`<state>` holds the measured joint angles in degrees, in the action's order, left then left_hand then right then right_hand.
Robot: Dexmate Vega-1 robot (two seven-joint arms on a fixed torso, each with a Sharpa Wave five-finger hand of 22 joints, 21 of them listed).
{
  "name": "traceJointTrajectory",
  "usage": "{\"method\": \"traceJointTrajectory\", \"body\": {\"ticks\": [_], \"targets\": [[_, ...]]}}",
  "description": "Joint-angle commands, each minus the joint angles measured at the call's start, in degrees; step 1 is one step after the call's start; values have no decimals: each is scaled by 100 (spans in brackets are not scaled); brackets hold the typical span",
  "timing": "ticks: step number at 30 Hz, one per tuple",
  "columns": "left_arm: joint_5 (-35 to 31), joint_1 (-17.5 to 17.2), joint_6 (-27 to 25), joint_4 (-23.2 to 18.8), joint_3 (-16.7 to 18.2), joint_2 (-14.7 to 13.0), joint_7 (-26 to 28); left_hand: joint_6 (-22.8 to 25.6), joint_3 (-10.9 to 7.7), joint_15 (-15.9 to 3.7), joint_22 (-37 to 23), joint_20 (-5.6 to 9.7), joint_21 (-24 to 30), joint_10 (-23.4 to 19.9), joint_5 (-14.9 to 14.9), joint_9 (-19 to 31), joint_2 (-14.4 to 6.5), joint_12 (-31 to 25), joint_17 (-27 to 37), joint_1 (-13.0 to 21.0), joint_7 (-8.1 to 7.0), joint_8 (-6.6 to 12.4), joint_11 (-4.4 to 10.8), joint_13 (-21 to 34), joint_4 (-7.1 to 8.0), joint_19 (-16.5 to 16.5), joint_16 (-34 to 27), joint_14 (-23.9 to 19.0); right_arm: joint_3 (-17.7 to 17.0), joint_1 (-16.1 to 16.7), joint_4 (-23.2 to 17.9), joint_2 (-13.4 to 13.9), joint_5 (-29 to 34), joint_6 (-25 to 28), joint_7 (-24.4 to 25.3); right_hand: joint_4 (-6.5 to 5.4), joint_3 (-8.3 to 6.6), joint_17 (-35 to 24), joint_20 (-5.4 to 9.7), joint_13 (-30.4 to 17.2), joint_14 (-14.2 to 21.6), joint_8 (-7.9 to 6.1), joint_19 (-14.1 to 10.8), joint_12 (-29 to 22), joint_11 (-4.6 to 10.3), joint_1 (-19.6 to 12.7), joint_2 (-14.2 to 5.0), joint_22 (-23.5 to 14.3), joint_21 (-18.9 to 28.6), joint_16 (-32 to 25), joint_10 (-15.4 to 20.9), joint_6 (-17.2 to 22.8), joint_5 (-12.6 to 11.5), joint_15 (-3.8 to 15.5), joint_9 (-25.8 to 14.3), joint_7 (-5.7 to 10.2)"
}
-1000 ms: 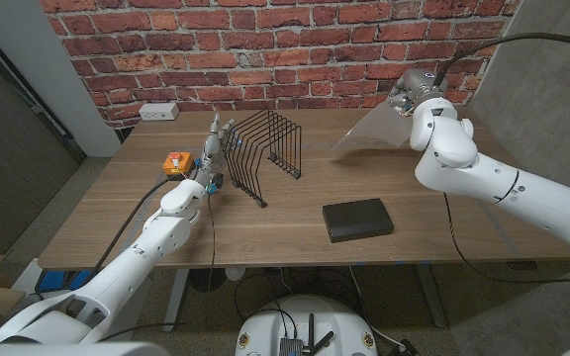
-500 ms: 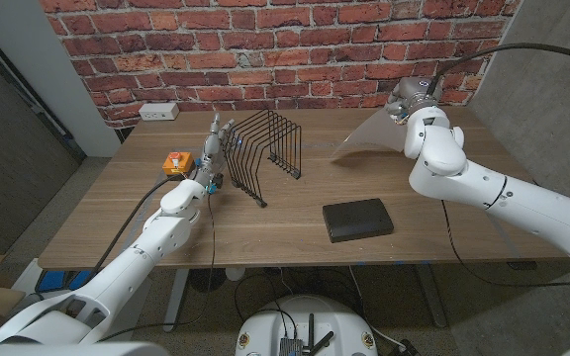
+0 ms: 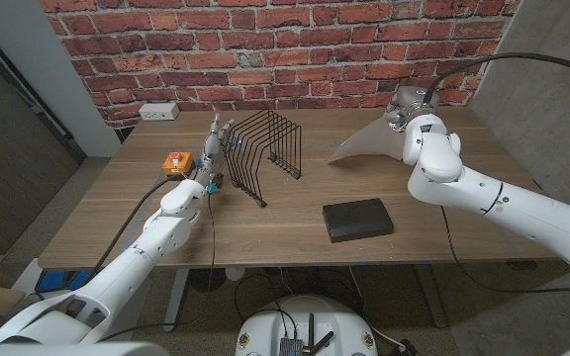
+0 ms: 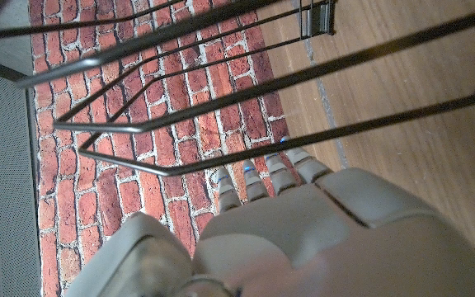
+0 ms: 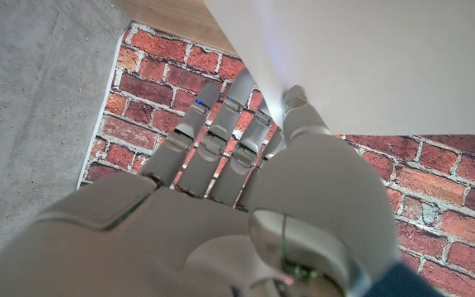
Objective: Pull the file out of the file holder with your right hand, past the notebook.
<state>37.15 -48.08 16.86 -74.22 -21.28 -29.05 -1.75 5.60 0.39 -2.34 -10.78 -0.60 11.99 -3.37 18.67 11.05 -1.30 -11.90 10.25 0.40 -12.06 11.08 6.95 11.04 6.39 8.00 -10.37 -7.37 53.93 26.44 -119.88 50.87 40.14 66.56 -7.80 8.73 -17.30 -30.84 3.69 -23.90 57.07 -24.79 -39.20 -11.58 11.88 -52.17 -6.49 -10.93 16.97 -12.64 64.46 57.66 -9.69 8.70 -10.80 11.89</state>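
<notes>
Right robot hand (image 3: 405,103) pinching file (image 3: 369,145) at upper right, clear of holder (image 3: 263,148); left robot hand (image 3: 214,138) touching holder, fingers apart; notebook (image 3: 358,220) lying lower center.

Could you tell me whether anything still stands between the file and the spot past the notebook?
Nothing visible does. The file, held by the right robot hand, is already clear of the file holder and lies beyond the notebook.

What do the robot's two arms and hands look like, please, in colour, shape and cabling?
Both arms have smooth, rounded white shells with dark seams at the joints. The left hand and right hand are grey, with slim segmented fingers bearing small blue marks. Black cables trail along each arm.
</notes>
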Motion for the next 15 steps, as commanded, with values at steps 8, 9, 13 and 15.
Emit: {"method": "traceJointTrajectory", "body": {"ticks": [8, 9, 13, 15], "targets": [[0, 2, 0, 3, -1, 1, -2, -6, -19, -7, -28, -8, 39, -16, 34, 28, -41, -41, 14, 1, -52, 33, 43, 31, 19, 34, -35, -40, -55, 241, -97, -36, -42, 215, -116, 12, -46, -21, 802, -11, -30, -15, -20, -35, -15, 30, -6, -13, 0, 10, 48, 47, -40, 459, -20, -7], [0, 2, 0, 3, -1, 1, -2, -6, -19, -6, -28, -6, 39, -16, 34, 28, -40, -41, 14, 1, -52, 33, 40, 31, 19, 35, -34, -38, -51, 247, -108, -31, -56, 224, -117, 11, -49, -18, 802, -10, -37, -17, -19, -34, -15, 30, -9, -13, -1, 14, 48, 52, -40, 460, -20, -7], [0, 1, 0, 3, -1, 1, -2, -1, -19, -5, -28, -9, 39, -10, 35, 28, -40, -39, 14, 1, -52, 35, 50, 31, 18, 33, -35, -39, -40, 266, -149, -4, -133, 242, -123, 17, -48, -18, 803, -6, -52, -11, -21, -30, -15, 35, 3, -13, -1, 13, 44, 46, -38, 460, -20, -13], [0, 1, 0, 2, -1, 1, -2, 0, -19, -7, -28, -8, 39, -10, 35, 28, -41, -39, 14, 1, -52, 35, 47, 31, 19, 36, -35, -40, -23, 264, -164, 18, -174, 236, -144, 13, -55, -14, 803, -4, -60, -8, -20, -27, -15, 38, -7, -13, -3, 17, 40, 42, -39, 458, -19, -6]]}}
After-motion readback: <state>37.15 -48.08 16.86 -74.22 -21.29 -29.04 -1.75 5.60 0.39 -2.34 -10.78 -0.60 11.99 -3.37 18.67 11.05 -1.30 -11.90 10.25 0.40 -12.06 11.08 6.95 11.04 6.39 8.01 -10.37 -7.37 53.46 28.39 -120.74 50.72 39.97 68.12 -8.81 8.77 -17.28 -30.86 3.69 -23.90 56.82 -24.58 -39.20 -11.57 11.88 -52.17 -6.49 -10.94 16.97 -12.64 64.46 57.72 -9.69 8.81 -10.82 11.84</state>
